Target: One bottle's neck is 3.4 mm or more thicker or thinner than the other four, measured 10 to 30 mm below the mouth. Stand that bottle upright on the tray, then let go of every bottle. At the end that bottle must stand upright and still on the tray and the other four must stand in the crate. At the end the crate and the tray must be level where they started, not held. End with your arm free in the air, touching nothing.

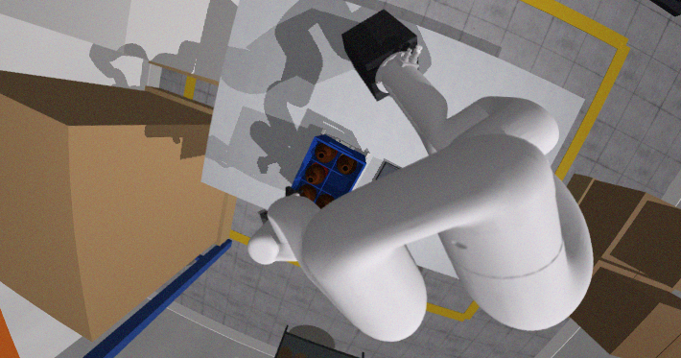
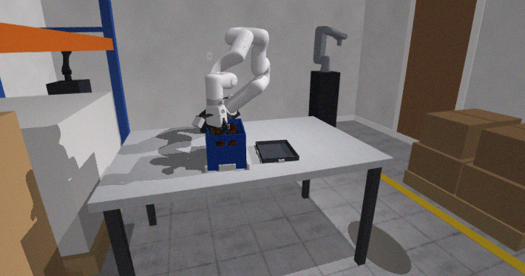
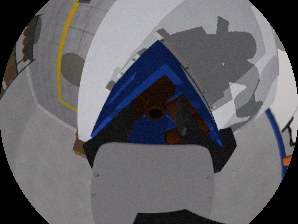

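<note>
The blue crate (image 1: pixel 340 183) (image 2: pixel 226 157) (image 3: pixel 161 56) stands upright on the table. Five brown bottles stand in it; three show clearly in the top view: one bottle (image 1: pixel 324 154), a second bottle (image 1: pixel 346 164) and a third bottle (image 1: pixel 315 175). The other two are partly behind the arm. One compartment holds no bottle. My gripper (image 2: pixel 223 126) (image 3: pixel 155 101) points down into the crate's top and is open, with dark fingers apart. A bottle mouth (image 3: pixel 156 113) shows between them in the wrist view. Neck differences cannot be judged. The black tray (image 2: pixel 276 150) lies level and empty beside the crate.
Pale brackets (image 2: pixel 227 167) sit at the crate's foot, and a small pale bracket (image 2: pixel 282 160) at the tray's front. The arm covers part of the crate and most of the tray in the top view. A black pedestal (image 1: pixel 379 36) stands beneath the arm's base.
</note>
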